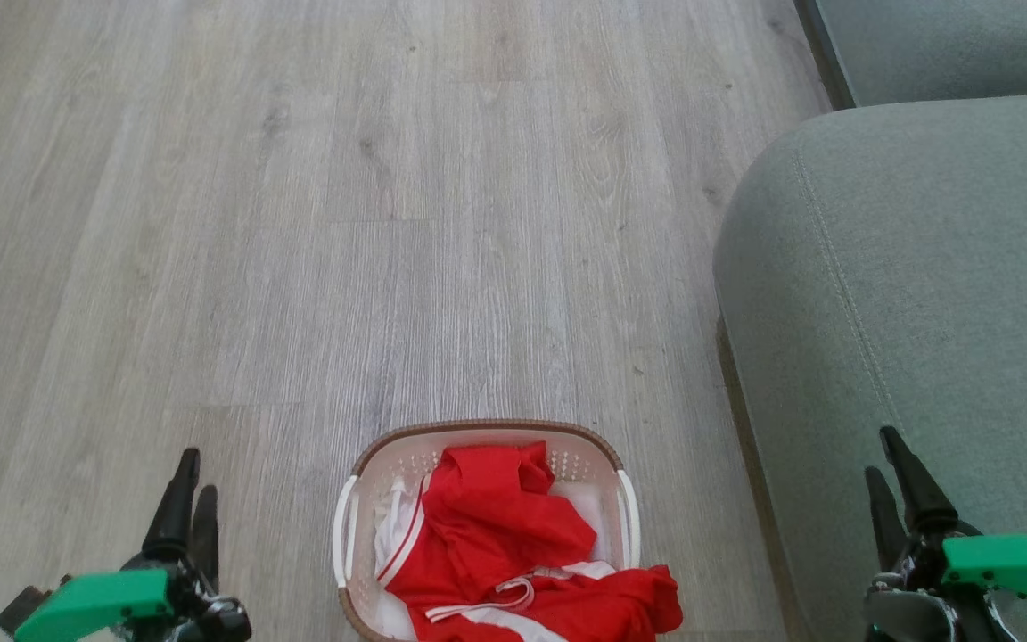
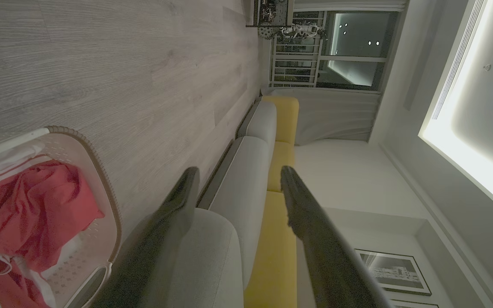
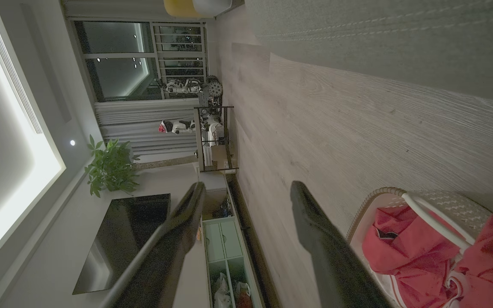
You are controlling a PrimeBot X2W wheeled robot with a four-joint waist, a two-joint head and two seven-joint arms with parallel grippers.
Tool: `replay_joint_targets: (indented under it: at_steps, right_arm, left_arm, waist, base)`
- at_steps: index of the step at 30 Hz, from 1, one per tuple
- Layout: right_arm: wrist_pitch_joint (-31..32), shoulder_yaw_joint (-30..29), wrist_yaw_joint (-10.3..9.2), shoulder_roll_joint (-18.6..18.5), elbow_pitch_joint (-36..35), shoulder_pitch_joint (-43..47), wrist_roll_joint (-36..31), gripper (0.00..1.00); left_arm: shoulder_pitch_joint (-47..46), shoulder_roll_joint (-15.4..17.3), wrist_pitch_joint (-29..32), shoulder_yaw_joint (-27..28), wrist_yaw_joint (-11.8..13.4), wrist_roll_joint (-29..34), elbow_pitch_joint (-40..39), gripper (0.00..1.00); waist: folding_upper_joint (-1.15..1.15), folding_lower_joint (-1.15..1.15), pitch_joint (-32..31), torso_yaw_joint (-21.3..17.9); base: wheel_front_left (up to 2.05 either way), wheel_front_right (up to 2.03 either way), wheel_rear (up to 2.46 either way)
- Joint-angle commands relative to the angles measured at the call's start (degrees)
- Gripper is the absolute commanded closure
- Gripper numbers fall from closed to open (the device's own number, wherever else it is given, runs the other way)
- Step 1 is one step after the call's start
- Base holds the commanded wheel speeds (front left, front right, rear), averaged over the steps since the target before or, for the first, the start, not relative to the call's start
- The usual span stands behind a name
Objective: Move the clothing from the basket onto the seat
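Grey wood-grain floor [image 1: 389,223] stretches ahead of me. At lower left and lower right I see my left gripper [image 1: 199,473] and right gripper [image 1: 880,452], long dark fingers spread wide, gripping nothing. Bottom centre, crumpled thin red clothing [image 1: 496,535] with white stripes sits in the perforated cream basket [image 1: 478,426], which has a brown woven rim. Farther up on the right lies the rounded, seam-stitched grey-green fabric seat [image 1: 924,267].

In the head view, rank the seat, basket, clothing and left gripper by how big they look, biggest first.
1. The seat, by far.
2. The basket and the clothing look alike: the clothing nearly fills it, and the frame's edge cuts both.
3. The left gripper, smallest, partly cut off.
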Motion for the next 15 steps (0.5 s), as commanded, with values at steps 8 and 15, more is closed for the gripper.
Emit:
replay_joint_targets:
  at_steps: [8, 15]
  right_arm:
    - [-1.3, 0.7, 0.0, 0.0, -3.8, -2.4, 0.0, 0.0]
    - [-2.6, 1.5, 0.0, -0.3, -5.6, -2.5, -1.2, 0.0]
  left_arm:
    - [-2.8, 0.5, -1.6, -0.6, 0.0, 0.5, -3.2, 0.0]
    - [-3.0, 0.5, -2.8, -0.7, -0.1, 2.0, -4.4, 0.0]
  waist:
    - [0.0, 0.0, 0.0, 0.0]
    - [0.0, 0.0, 0.1, -0.1]
  base:
    - [0.0, 0.0, 0.0]
    - [0.0, 0.0, 0.0]
